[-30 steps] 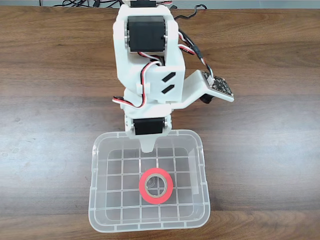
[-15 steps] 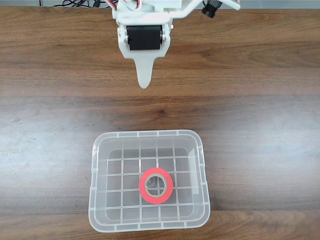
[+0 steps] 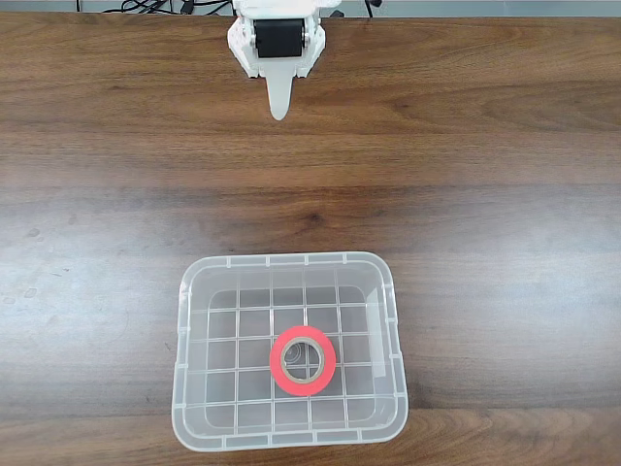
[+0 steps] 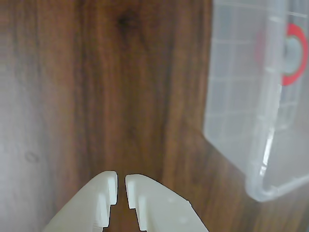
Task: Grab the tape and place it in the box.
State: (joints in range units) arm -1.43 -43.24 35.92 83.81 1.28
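The red-orange tape [image 3: 303, 361] lies flat inside the clear box [image 3: 191, 291], near the middle of its grid bottom. My white gripper [image 3: 278, 109] is at the top edge of the fixed view, far from the box, over bare table. In the wrist view the gripper [image 4: 121, 186] is shut with nothing between its fingers, only a thin slit. The box [image 4: 263, 159] fills the right side of the wrist view, and part of the tape [image 4: 295, 54] shows through its wall.
The dark wooden table [image 3: 485, 194] spreads wide between the gripper and the box. Black cables [image 3: 155, 6] run along the far edge, next to the arm's base.
The arm has pulled back from over the box's far rim to the top of the table. The tape and the box have not moved.
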